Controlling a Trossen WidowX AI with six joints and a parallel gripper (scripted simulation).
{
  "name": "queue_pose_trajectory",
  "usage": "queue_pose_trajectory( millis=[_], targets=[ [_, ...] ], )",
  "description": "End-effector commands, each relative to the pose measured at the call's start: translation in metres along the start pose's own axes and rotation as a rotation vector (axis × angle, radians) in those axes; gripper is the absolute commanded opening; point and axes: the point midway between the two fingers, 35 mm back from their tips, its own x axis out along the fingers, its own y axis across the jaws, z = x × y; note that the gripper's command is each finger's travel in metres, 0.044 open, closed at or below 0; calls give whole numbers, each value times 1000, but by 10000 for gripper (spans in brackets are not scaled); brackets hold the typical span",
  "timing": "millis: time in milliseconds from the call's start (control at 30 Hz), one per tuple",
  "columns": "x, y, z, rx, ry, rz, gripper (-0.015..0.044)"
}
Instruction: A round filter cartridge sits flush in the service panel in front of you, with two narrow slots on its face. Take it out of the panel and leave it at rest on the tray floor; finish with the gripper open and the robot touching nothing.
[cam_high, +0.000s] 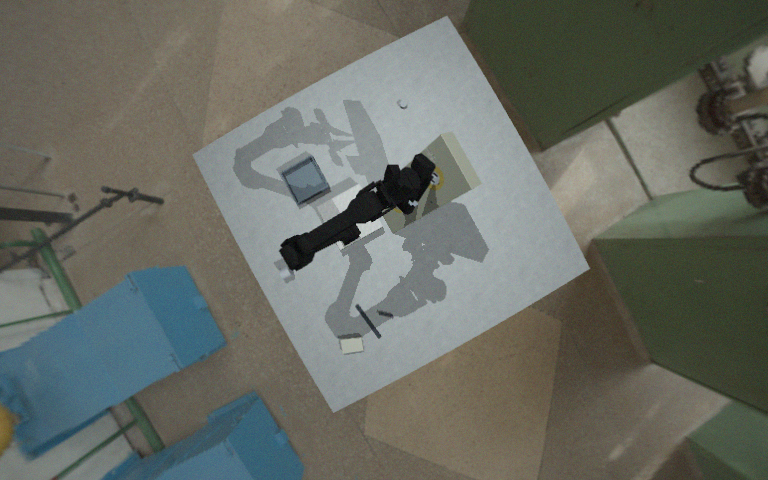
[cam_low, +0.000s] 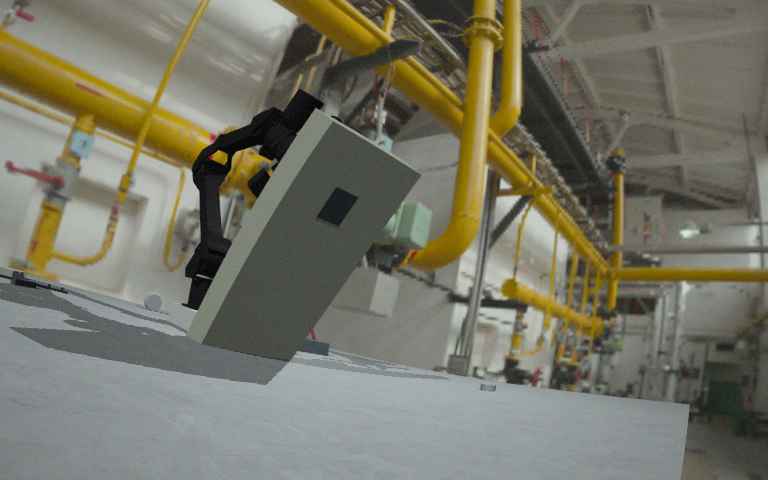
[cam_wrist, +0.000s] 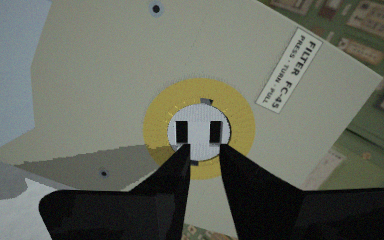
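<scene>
- Lining up on the round white filter cartridge (cam_wrist: 199, 133), I see it seated flush in its yellow ring (cam_wrist: 245, 125) on the sloped beige service panel (cam_wrist: 100, 75).
- My black parallel-jaw gripper (cam_wrist: 204, 148) holds nothing; its fingers stand narrowed, tips just short of the two dark slots, roughly matching their spacing.
- Judging the step: approach done, engagement pending.
- Next I would push the tips into the slots, press, turn, then pull, as the white label (cam_wrist: 289, 70) instructs.
- Grey square tray (cam_high: 305, 180) waits behind the arm.
</scene>
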Motion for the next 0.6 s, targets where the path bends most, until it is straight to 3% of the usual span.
queue_pose_trajectory(
  millis=[0, 567],
  targets=[
    [8, 2, 2, -4, -6, 3, 90],
    [13, 4, 3, -4, -6, 2, 90]
  ],
)
